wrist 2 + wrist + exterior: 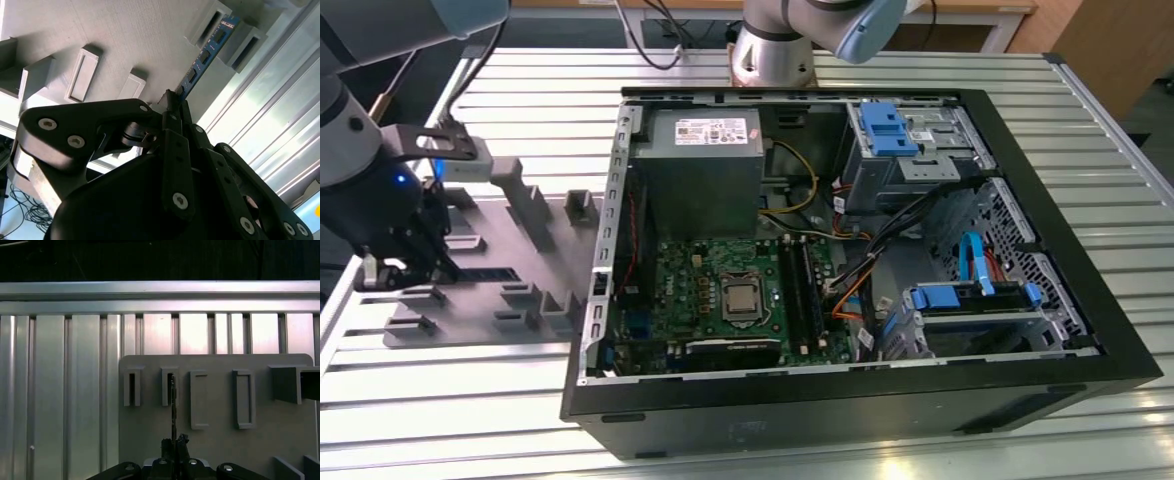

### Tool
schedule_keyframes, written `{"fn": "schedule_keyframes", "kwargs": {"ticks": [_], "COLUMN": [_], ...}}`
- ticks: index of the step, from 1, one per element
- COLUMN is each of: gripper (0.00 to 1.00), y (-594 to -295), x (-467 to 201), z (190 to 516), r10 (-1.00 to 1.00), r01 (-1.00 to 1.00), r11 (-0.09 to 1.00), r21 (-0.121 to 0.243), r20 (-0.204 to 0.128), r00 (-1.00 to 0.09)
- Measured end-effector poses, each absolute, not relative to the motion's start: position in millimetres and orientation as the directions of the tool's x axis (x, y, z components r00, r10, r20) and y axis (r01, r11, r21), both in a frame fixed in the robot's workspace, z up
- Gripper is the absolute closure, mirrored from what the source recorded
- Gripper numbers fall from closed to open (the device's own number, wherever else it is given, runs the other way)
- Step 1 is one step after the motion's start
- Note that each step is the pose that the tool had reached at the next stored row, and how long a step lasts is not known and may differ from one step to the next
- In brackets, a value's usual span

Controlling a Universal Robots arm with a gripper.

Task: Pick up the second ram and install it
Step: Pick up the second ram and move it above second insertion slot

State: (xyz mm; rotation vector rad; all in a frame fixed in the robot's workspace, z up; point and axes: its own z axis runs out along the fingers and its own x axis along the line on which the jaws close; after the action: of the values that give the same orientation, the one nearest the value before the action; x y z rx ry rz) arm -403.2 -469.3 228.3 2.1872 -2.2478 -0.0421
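Observation:
The second ram (205, 55) is a narrow blue stick with dark chips. In the first wrist view the second ram (173, 405) appears edge-on. Its far end is in the air above the grey holder tray (125, 40), and its near end is between my fingers. My gripper (172, 100) is shut on it, and in the first wrist view the gripper (175, 442) sits directly over the tray (215, 440). In the exterior view my gripper (400, 270) hangs over the tray (520, 250) at that view's left, well apart from the open computer case (1067, 200).
Inside the case lie the green motherboard (707, 280) with its long dark memory slots (803, 295), a grey power supply (703, 170), drive cages with blue clips (894, 135) and loose cables (881, 240). The tray carries raised blocks (520, 195). A ribbed metal table (534, 100) lies underneath.

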Motion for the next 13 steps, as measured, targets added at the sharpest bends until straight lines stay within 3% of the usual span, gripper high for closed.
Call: {"fn": "schedule_keyframes", "kwargs": {"ticks": [13], "gripper": [0.86], "y": [-469.4], "x": [-403.2], "z": [235.0], "r10": [-1.000], "r01": [-0.999], "r11": [0.027], "r21": [0.023], "r20": [-0.015], "r00": [-0.028]}}
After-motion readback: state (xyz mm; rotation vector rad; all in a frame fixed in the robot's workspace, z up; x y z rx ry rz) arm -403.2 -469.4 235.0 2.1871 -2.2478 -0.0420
